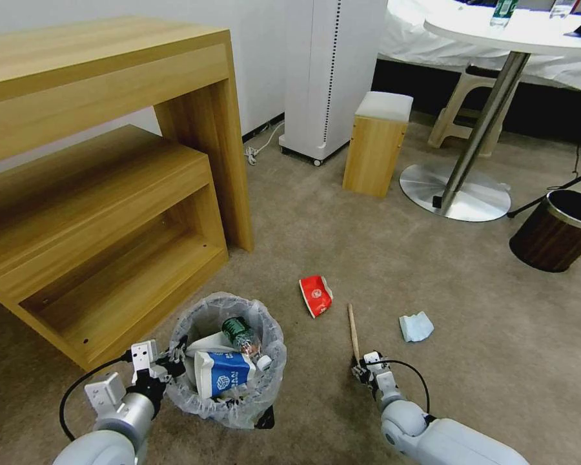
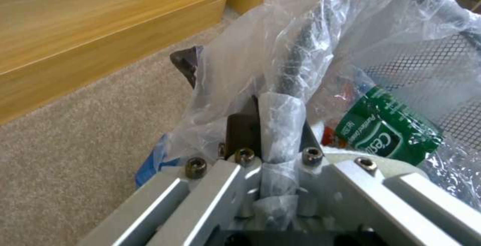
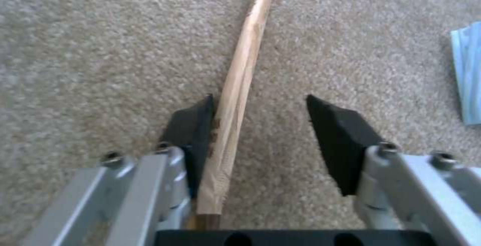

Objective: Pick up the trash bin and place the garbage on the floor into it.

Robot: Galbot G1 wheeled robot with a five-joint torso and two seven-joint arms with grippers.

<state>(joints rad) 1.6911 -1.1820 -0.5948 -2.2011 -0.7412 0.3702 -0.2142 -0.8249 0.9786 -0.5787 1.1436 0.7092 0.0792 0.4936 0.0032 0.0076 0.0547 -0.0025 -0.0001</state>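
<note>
Where the right tool [image 3: 258, 126] is lowered to the floor [image 1: 381, 258], its two dark pads are seen spread apart with the near end of the wooden stick [image 3: 240, 88] lying between them, one pad [image 3: 193, 129] touching the stick's side and the other standing clear; nothing is gripped. The stick is laid flat on the beige carpet, running away from the tool. A pale blue mask [image 1: 416, 326] is noted on the carpet near the stick, on the robot's right, and a red wrapper [image 1: 315, 295] on the stick's other side, toward the trash bin [image 1: 229, 361]. The left tool [image 2: 273, 141] is found closed at the bin's rim, the whitish bag liner [image 2: 280, 50] pinched between its pads. The bin is placed at the robot's front left, beside the low wooden shelf unit [image 1: 103, 245]. Listed inside it: a green-label bottle [image 2: 388, 129], a blue-white carton [image 1: 223, 373] and a white item that cannot be identified. Farther off on the carpet are recorded a small wooden stool [image 1: 376, 145], a round white counter [image 1: 523, 29] on a metal pedestal, and a dark brown metal-rimmed cylinder [image 1: 555, 229].
</note>
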